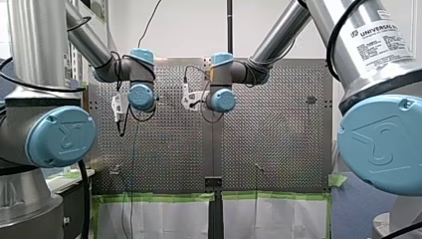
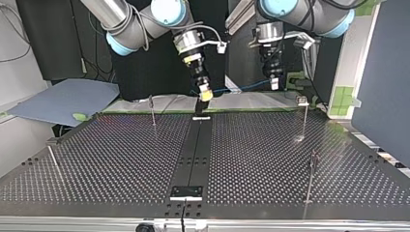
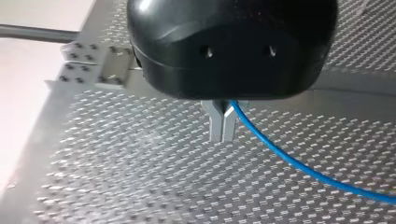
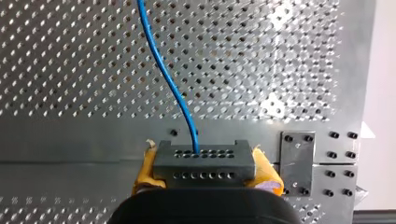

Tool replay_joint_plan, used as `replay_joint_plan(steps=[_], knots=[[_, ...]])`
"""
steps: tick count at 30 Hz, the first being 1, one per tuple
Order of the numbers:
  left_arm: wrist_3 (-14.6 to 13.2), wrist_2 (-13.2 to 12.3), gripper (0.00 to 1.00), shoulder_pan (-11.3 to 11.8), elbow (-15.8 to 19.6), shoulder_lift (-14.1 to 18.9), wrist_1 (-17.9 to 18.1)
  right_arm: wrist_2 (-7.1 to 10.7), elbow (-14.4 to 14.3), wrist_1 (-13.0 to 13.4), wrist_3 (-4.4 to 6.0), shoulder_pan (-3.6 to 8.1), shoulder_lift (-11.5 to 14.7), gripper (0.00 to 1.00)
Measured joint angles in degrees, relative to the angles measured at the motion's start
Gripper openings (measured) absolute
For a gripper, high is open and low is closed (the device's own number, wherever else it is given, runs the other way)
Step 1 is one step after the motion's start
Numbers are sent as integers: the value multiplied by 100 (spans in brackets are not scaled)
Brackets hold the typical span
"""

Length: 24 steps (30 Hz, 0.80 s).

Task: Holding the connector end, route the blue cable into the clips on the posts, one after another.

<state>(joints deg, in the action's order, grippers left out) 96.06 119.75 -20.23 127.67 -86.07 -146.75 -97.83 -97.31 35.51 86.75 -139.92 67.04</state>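
Note:
In the right wrist view my right gripper (image 4: 204, 158) has its yellow pads (image 4: 266, 171) shut on a grey connector block (image 4: 203, 169), and the blue cable (image 4: 163, 70) runs out of the block ahead over the perforated plate. In the left wrist view my left gripper (image 3: 223, 134) has its metal fingers shut on the blue cable (image 3: 289, 161), which trails away to one side. In the top view both grippers hang above the table's far edge: my right gripper (image 2: 205, 94) near the middle, my left gripper (image 2: 274, 83) further right, with the cable (image 2: 246, 87) slung between them.
Thin posts with clips stand on the perforated table (image 2: 121, 164): one far left of centre (image 2: 152, 110), one far right (image 2: 305, 116), one near right (image 2: 312, 176), one at the left edge (image 2: 52, 157). A black strip (image 2: 193, 154) runs down the middle.

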Motion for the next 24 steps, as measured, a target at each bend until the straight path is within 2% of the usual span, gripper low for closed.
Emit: replay_joint_plan(steps=[6,12,24], knots=[[2,-40,0,304,-289,191,-220,109,269,-152,116,-38,-1,0],[0,47,0,521,-580,274,-468,162,545,-310,213,-87,-1,0],[32,2,0,711,-939,343,-658,195,1127,-756,242,-124,-1,0]])
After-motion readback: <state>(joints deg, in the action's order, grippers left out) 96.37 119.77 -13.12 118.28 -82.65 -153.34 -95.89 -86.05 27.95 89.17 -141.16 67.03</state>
